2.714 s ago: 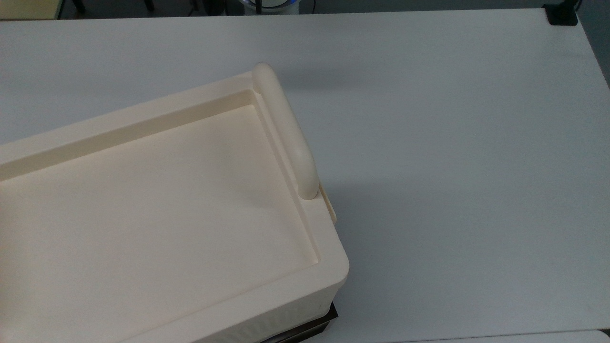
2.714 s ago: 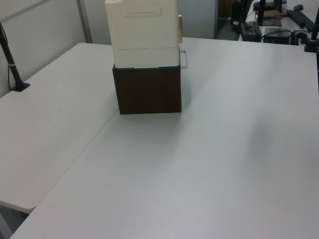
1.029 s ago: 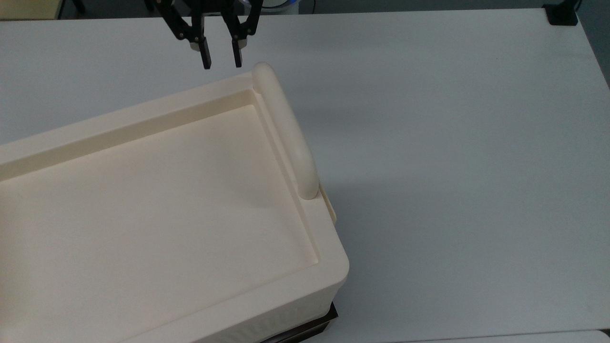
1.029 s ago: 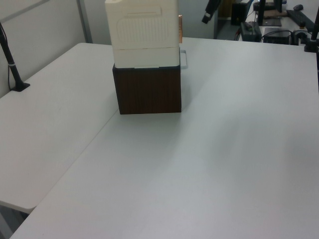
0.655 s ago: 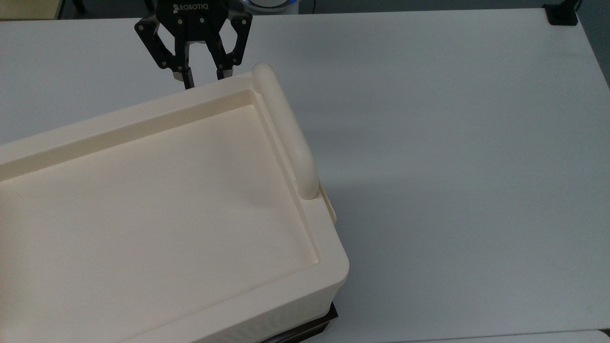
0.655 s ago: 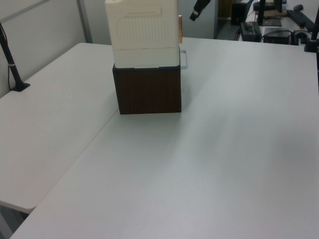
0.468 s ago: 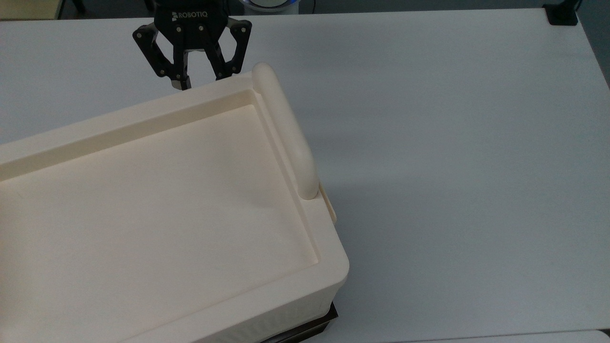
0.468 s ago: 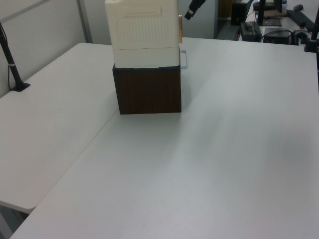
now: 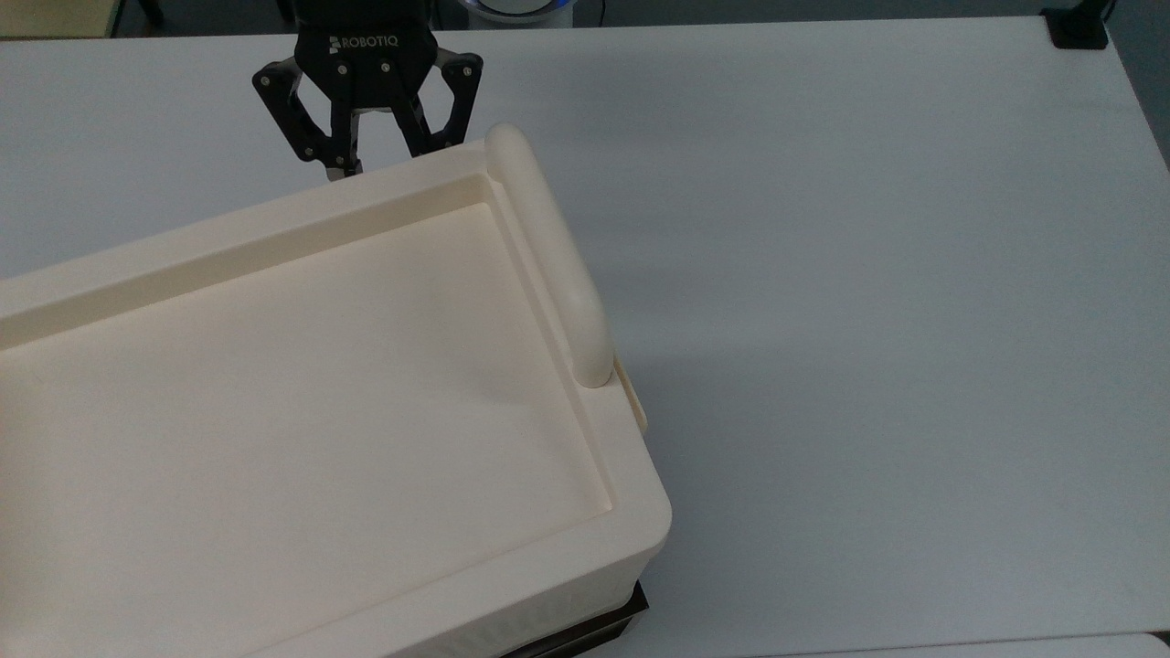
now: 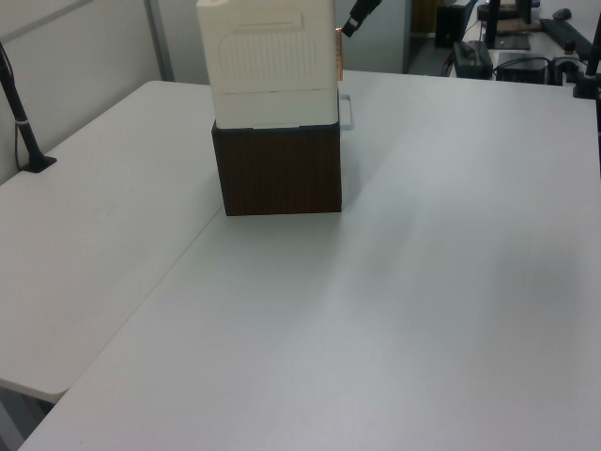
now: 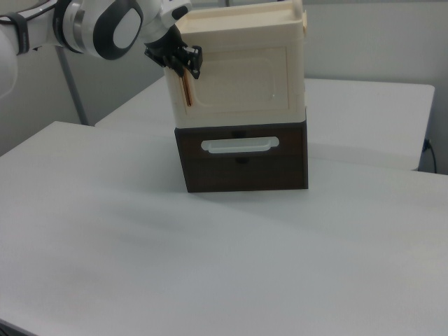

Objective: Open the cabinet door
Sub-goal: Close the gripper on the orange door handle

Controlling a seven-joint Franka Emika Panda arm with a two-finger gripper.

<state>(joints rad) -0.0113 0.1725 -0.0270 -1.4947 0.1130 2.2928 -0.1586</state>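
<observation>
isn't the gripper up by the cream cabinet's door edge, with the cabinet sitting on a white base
Not quite: the base is dark brown, not white, as the right view shows. The rest holds: the gripper is up at the edge of the cabinet door, and the cream cabinet sits on top of that base.

"ROBOTIQ" in white capitals on the black body of the two-finger gripper, top view. No other legible text.
</observation>
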